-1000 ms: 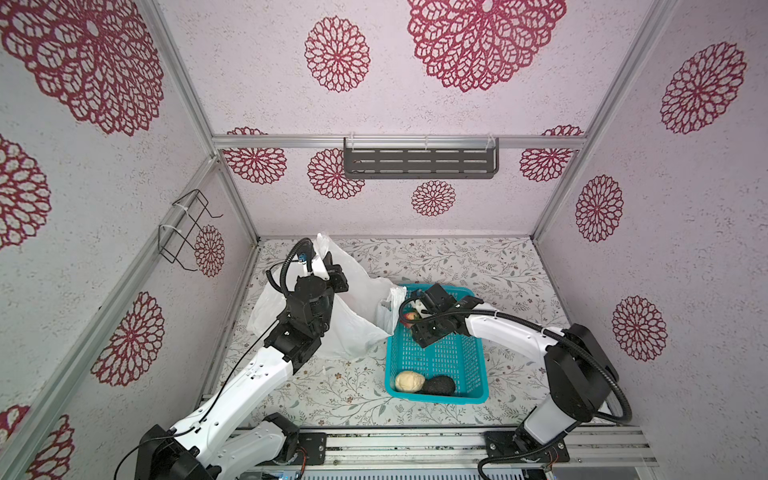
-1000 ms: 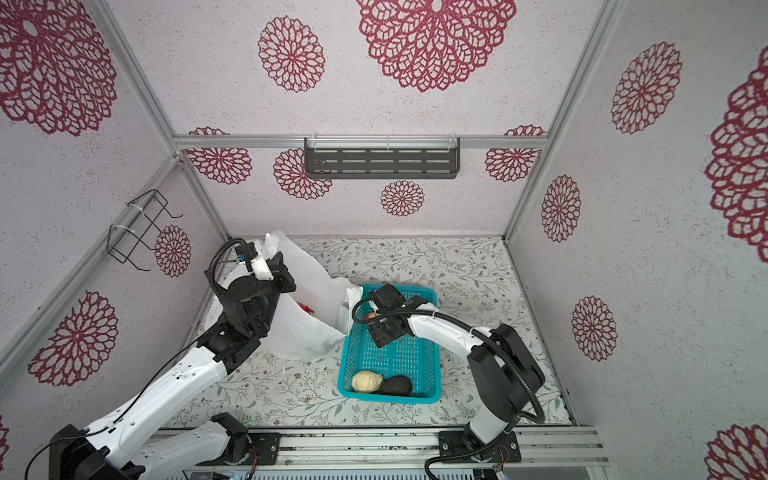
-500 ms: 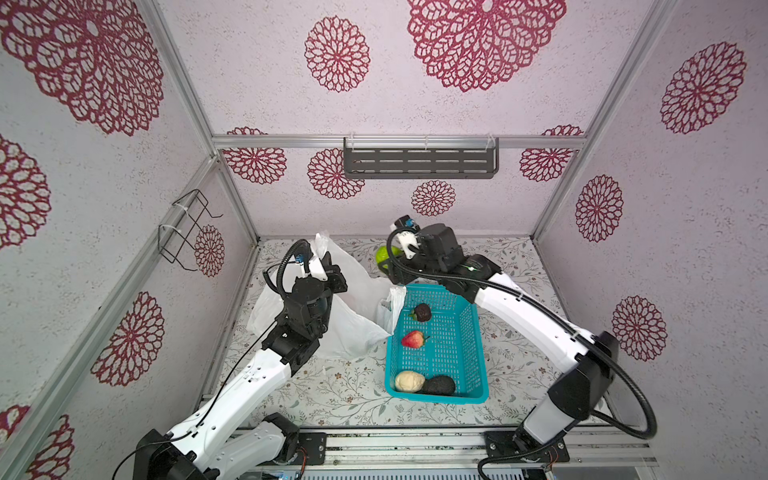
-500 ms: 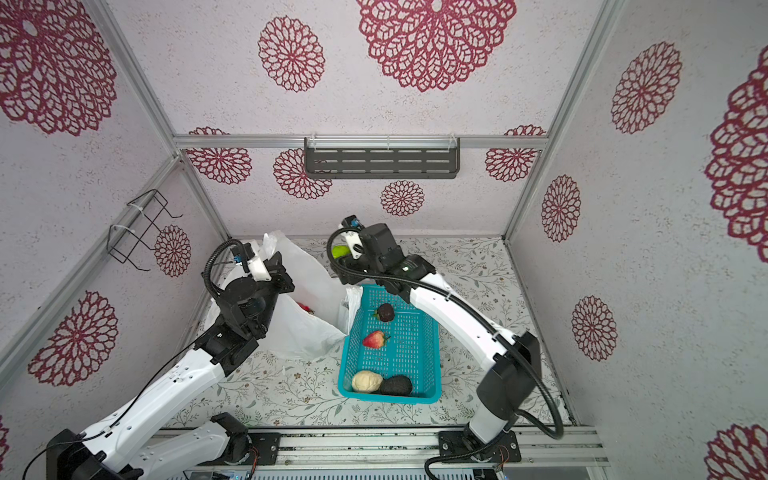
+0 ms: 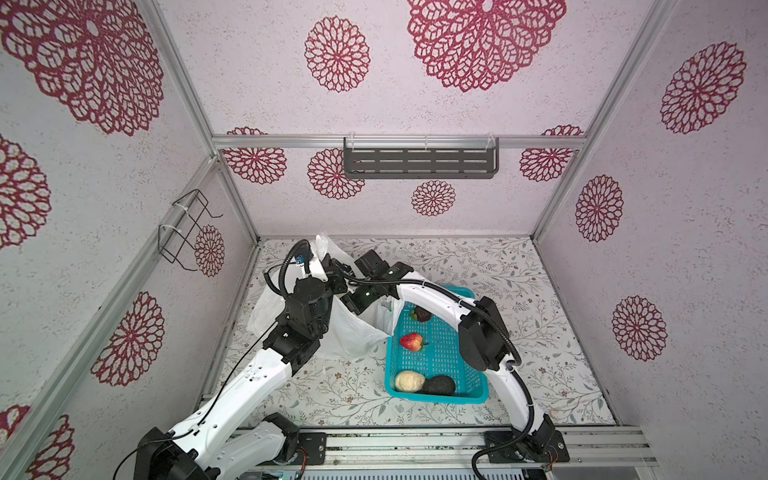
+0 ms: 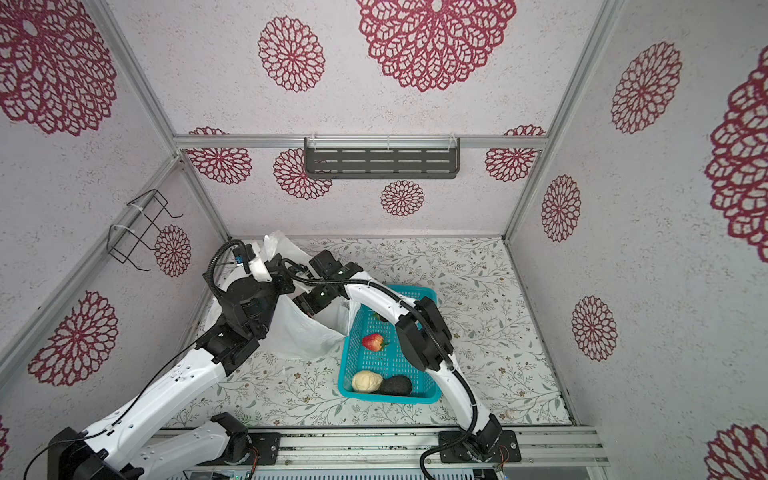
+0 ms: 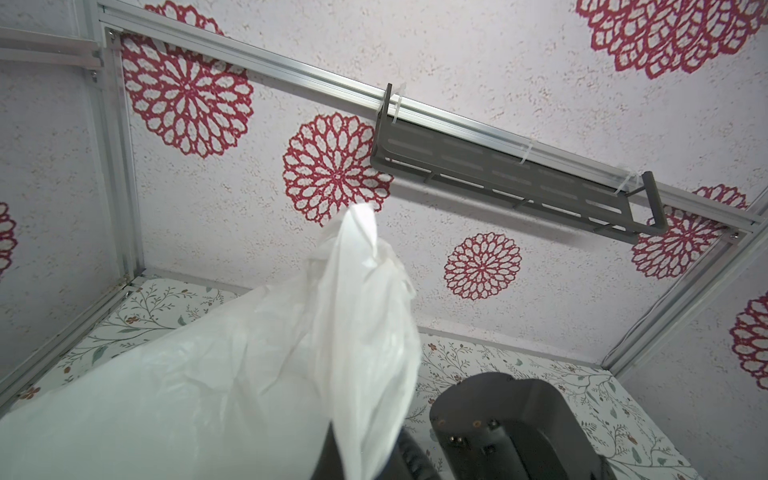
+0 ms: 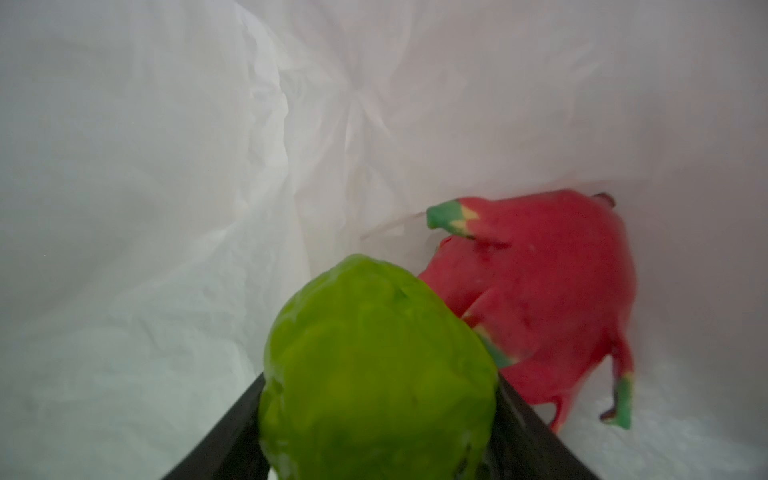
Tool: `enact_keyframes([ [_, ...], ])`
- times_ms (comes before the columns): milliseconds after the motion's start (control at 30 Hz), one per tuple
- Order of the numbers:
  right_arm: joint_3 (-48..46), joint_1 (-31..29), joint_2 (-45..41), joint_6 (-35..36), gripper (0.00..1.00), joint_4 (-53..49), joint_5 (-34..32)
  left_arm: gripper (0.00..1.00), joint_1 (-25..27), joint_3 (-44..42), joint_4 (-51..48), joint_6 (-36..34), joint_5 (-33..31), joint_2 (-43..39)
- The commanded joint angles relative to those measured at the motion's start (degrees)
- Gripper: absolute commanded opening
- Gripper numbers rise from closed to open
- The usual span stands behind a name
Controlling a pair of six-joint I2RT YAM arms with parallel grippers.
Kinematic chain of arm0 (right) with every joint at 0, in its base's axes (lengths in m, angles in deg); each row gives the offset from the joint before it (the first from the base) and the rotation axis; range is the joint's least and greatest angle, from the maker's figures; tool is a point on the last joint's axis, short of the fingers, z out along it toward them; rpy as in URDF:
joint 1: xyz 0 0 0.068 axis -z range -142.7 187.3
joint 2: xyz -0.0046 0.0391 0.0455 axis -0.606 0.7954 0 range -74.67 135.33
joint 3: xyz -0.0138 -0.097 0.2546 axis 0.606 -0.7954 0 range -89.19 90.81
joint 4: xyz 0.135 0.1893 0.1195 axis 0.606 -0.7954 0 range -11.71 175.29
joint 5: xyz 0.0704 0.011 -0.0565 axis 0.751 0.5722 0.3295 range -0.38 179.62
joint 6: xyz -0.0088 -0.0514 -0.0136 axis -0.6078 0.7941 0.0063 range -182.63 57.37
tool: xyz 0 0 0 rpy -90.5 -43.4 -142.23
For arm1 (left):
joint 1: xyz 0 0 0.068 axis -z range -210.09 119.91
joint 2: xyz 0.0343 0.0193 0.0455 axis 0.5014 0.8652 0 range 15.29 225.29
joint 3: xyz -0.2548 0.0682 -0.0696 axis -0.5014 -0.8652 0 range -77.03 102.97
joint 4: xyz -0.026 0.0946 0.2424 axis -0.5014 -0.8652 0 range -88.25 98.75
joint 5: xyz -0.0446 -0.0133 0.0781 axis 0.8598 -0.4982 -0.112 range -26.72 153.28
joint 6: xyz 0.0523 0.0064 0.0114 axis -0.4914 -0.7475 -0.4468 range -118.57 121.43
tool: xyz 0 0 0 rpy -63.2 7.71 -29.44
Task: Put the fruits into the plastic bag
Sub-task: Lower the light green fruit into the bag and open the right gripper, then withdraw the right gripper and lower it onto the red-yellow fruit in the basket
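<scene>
Well, the left pincer [image 7: 365, 457] was shut on the plastic bag [image 5: 353, 332] by its handle, pulling it up so the mouth gaped. The right pincer [image 8: 378, 436] was inside w/ 1 green bumpy fruit [image 8: 374, 353] squeezed in it, near 1 dragon fruit [image 8: 540, 291]. 4 more lay in the basket [image 5: 457, 397]: strawberry [image 5: 411, 342], small dark fruit [image 5: 422, 314], cream lump [image 5: 409, 381] & avocado [image 5: 439, 385].

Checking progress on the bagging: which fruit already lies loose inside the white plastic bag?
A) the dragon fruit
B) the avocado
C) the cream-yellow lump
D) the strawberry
A: the right wrist view shows the dragon fruit lying on the floor of the plastic bag, beside the held green bumpy fruit.
</scene>
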Motion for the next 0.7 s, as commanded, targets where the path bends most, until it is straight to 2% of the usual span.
enact_keyframes([
  [0,0.7,-0.3,-2.4,0.9,0.68,0.6,2.6,0.0,0.5,0.3,0.7,1.2,1.0,0.5],
  [33,0.3,-0.4,-2.5,1.0,0.71,0.7,1.7,0.0,0.5,0.2,0.8,1.3,1.0,0.4],
  [133,-0.2,-0.4,-3.0,1.1,0.89,0.4,0.3,0.0,0.5,0.2,0.8,1.5,0.8,0.3],
  [167,-0.4,-0.4,-3.5,1.1,0.99,0.5,-0.3,0.0,0.5,0.2,0.8,1.4,0.6,0.3],
  [300,-1.6,-0.2,-7.2,2.8,0.99,1.0,-2.8,0.0,0.5,0.2,0.9,1.2,0.2,0.0],
  [533,-10.7,0.4,-21.0,4.7,0.99,7.5,-7.3,0.0,0.4,0.5,0.6,-0.2,-0.4,-0.7],
  [667,-17.8,1.4,-29.9,5.3,0.99,11.4,-16.5,0.0,0.4,0.5,0.5,-0.9,-1.1,-1.1],
])
